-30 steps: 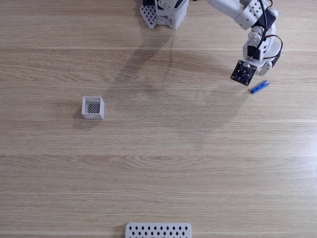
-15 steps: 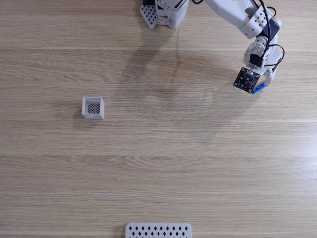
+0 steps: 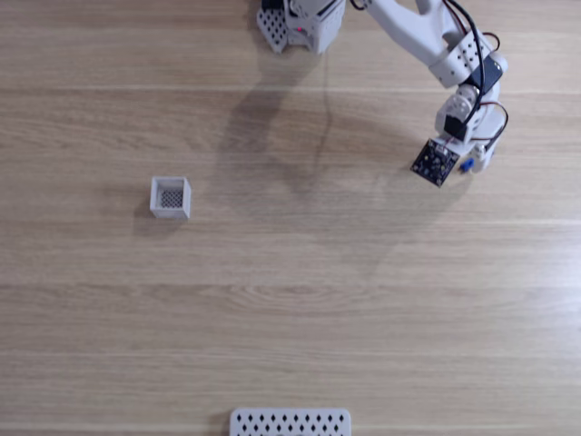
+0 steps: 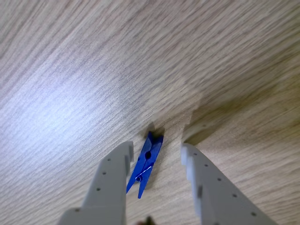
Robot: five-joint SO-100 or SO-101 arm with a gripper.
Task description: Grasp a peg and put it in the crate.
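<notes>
The bench [image 3: 290, 300] under me is pale wood with long grain, and it spreads across the whole fixed view. My arm [image 3: 413, 36] reaches from its white base [image 3: 300, 23] at the top edge down toward the right side of that view, black cables looping along it. At the bottom edge, near the middle, lies a flat white panel [image 3: 290, 422] pierced with diamond-shaped holes, cut off by the frame. The crate [image 3: 171, 197] sits on the left side of the fixed view, a small white open box with a dark mesh floor, well apart from me and from the panel. A small black square board [image 3: 435, 162] hangs at my wrist, tilted. My claw [image 4: 157, 152] is down close over the wood; in the other view its two pale fingers [image 4: 112, 178] stand apart, spread fairly wide, and they grip nothing. The peg [image 4: 146, 163] lies flat on the bench between them, a slim bright blue clothespin, closer to the finger on the left of that view than to the one on the right; I cannot tell whether it touches that finger. In the fixed view only a blue tip of the peg [image 3: 467, 166] peeks out just right of the black board.
</notes>
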